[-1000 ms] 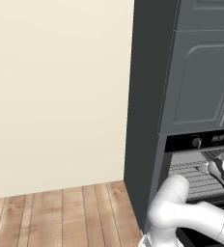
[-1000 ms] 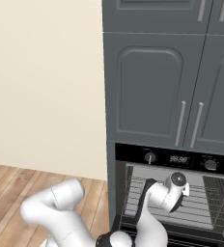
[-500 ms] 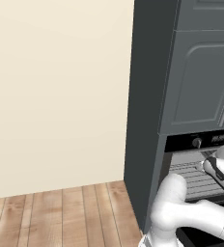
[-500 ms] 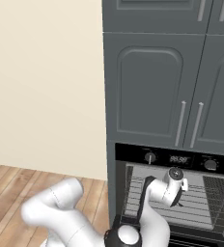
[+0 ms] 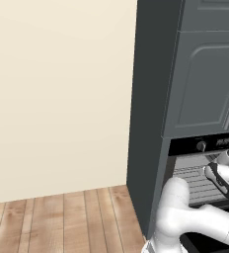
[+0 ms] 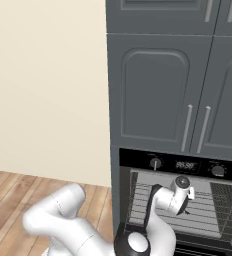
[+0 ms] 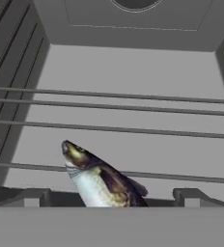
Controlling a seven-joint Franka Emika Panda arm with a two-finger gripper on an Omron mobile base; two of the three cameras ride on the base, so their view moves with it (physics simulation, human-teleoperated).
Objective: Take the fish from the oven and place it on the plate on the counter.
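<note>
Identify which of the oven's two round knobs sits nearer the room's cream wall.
The left knob on the oven, beside the small display; the other knob sits right of it.

wall: a plain cream wall [image 5: 57, 94] is filling the left side
floor: wood boards [image 5: 62, 217] are lying along the bottom left
cabinet: a tall dark grey cabinet [image 5: 195, 79] is standing on the right
oven: the black oven [image 5: 205, 146] is sitting under the cabinet doors
arm: the white arm [image 5: 185, 217] is reaching up into the oven

The oven [image 6: 180, 200] stands open at the front; its wire rack [image 7: 133, 128] is bare toward the back, with the fish [image 7: 102, 181] lying at the rack's front edge.
</note>
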